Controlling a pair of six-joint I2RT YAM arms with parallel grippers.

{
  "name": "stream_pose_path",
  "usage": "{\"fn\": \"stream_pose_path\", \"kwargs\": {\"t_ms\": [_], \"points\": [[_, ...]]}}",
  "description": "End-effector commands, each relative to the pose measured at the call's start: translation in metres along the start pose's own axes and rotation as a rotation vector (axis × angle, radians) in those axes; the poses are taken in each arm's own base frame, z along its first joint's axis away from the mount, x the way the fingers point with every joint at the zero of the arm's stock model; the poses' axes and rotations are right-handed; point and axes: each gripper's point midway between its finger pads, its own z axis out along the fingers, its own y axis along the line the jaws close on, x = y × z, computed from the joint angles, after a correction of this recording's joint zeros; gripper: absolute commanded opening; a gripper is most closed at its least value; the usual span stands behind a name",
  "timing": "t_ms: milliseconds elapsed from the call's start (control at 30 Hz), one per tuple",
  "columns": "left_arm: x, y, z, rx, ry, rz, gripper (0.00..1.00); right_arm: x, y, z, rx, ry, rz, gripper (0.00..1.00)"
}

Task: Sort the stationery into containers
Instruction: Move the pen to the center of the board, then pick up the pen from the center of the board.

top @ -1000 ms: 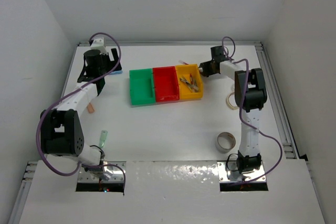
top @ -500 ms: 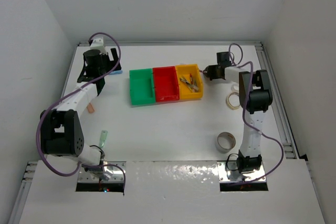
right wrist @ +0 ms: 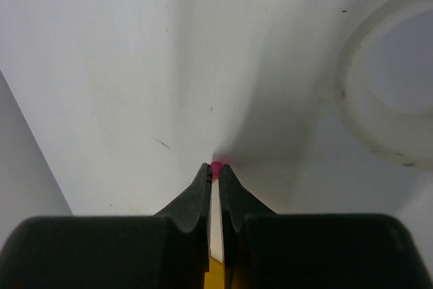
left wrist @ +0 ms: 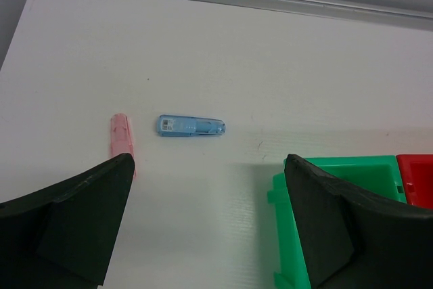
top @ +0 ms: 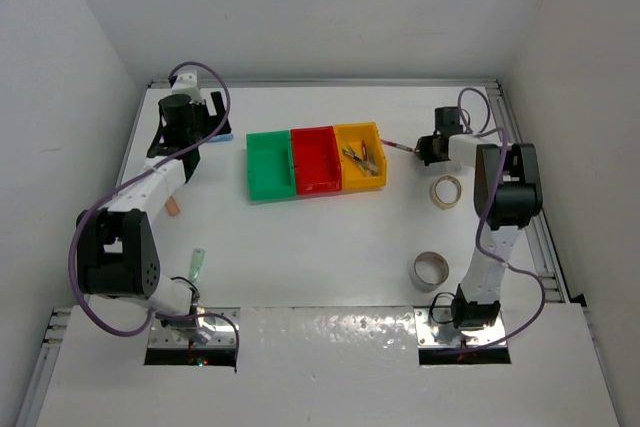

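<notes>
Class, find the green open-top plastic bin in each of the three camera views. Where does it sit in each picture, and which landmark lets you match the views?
Top external: the green open-top plastic bin is left of centre, at the left end of the three-bin row.
Left wrist: the bin is at lower right, partly behind the left gripper.
Right wrist: not in it.
Shared landmark: the red plastic bin joined to its right side, also at the left wrist view's right edge.

The white counter point(top: 320, 237) carries three joined bins just above centre: green bin point(top: 270, 165), red bin point(top: 316, 159), yellow bin point(top: 361, 155). A pale tape roll point(top: 446, 190) lies at 3 o'clock and a grey tape roll point(top: 432, 269) at 5 o'clock. A green piece point(top: 198, 265) lies at 8 o'clock and a salmon piece point(top: 174, 207) at 9 o'clock. A blue piece point(left wrist: 191, 126) lies at 10 o'clock, with a pink piece point(left wrist: 122, 135) near it, not touching.
</notes>
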Motion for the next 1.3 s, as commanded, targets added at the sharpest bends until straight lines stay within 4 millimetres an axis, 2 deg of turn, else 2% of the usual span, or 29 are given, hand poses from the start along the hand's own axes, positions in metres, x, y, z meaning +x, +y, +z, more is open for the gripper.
{"fn": "stream_pose_path", "kwargs": {"t_ms": [0,33,67,100,133,200,233,267,333,367,433,467,500,533,567,633,700,733,800,833,867,900,967,1067,1100,1200,1267], "points": [[-0.030,-0.007,-0.009,0.023,-0.089,-0.003,0.91,-0.007,-0.032,-0.015,0.090,-0.037,-0.129,0.06],[-0.030,-0.007,-0.010,0.025,-0.090,-0.003,0.91,-0.020,-0.038,-0.015,0.105,-0.049,-0.129,0.08],[-0.028,-0.007,-0.010,0.026,-0.087,-0.003,0.91,-0.022,-0.041,-0.017,0.112,-0.049,-0.136,0.13],[-0.028,-0.007,-0.011,0.026,-0.087,-0.003,0.91,-0.023,-0.041,-0.021,0.114,-0.048,-0.146,0.19],[-0.027,-0.008,-0.011,0.027,-0.086,-0.007,0.91,-0.023,-0.041,-0.022,0.110,-0.038,-0.179,0.32],[-0.025,-0.007,-0.011,0.027,-0.082,-0.009,0.91,-0.020,-0.036,-0.020,0.100,-0.016,-0.238,0.38],[-0.024,-0.008,-0.010,0.031,-0.079,-0.010,0.91,-0.019,-0.019,-0.022,0.066,-0.003,-0.298,0.43],[-0.024,-0.009,-0.010,0.035,-0.080,-0.011,0.91,-0.015,-0.014,-0.021,0.064,0.016,-0.319,0.45],[-0.024,-0.010,-0.010,0.040,-0.082,-0.014,0.91,-0.003,-0.026,-0.016,0.118,0.080,-0.336,0.48],[-0.026,-0.011,-0.010,0.042,-0.087,-0.014,0.91,0.001,-0.027,-0.016,0.117,0.102,-0.320,0.49],[-0.026,-0.011,-0.010,0.043,-0.088,-0.014,0.91,0.010,-0.012,-0.017,0.058,0.122,-0.304,0.49],[-0.027,-0.011,-0.011,0.042,-0.088,-0.015,0.91,0.024,-0.006,-0.020,0.036,0.129,-0.330,0.49],[-0.027,-0.011,-0.012,0.042,-0.088,-0.015,0.91,0.026,-0.009,-0.021,0.048,0.117,-0.341,0.49],[-0.027,-0.010,-0.012,0.039,-0.089,-0.015,0.91,0.024,0.042,-0.034,-0.055,0.076,-0.397,0.50],[-0.026,-0.010,-0.012,0.039,-0.087,-0.015,0.91,0.020,0.041,-0.035,-0.033,0.053,-0.445,0.51],[-0.026,-0.010,-0.013,0.037,-0.087,-0.016,0.91,0.013,0.055,-0.039,-0.061,0.031,-0.609,0.52],[-0.028,-0.009,-0.015,0.035,-0.095,-0.012,0.91,0.007,0.055,-0.044,-0.061,0.042,-0.746,0.52],[-0.026,-0.008,-0.015,0.032,-0.093,-0.012,0.91,0.002,0.059,-0.048,-0.078,0.046,-0.887,0.52],[-0.026,-0.008,-0.016,0.030,-0.093,-0.009,0.91,0.010,0.062,-0.052,-0.131,0.102,-1.036,0.52],[-0.025,-0.008,-0.016,0.031,-0.091,-0.012,0.91,0.008,0.068,-0.055,-0.160,0.096,-1.177,0.52],[-0.025,-0.009,-0.016,0.036,-0.091,-0.012,0.91,0.008,0.060,-0.053,-0.136,0.119,-1.244,0.52],[-0.025,-0.010,-0.015,0.040,-0.090,-0.012,0.91,0.004,0.064,-0.054,-0.148,0.112,-1.356,0.52],[-0.028,-0.011,-0.015,0.046,-0.094,-0.015,0.91,0.000,0.056,-0.048,-0.121,0.126,-1.442,0.51],[-0.031,-0.011,-0.014,0.048,-0.099,-0.008,0.91,-0.003,0.054,-0.037,-0.130,0.133,-1.570,0.48],[-0.032,-0.012,-0.014,0.048,-0.100,-0.006,0.91,0.003,0.060,-0.038,-0.182,0.153,-1.627,0.46],[-0.031,-0.014,-0.014,0.055,-0.096,-0.005,0.91,0.015,0.058,-0.031,-0.247,0.220,-1.746,0.45],[-0.031,-0.015,-0.015,0.060,-0.097,-0.007,0.91,0.021,0.057,-0.026,-0.268,0.242,-1.766,0.45]]}}
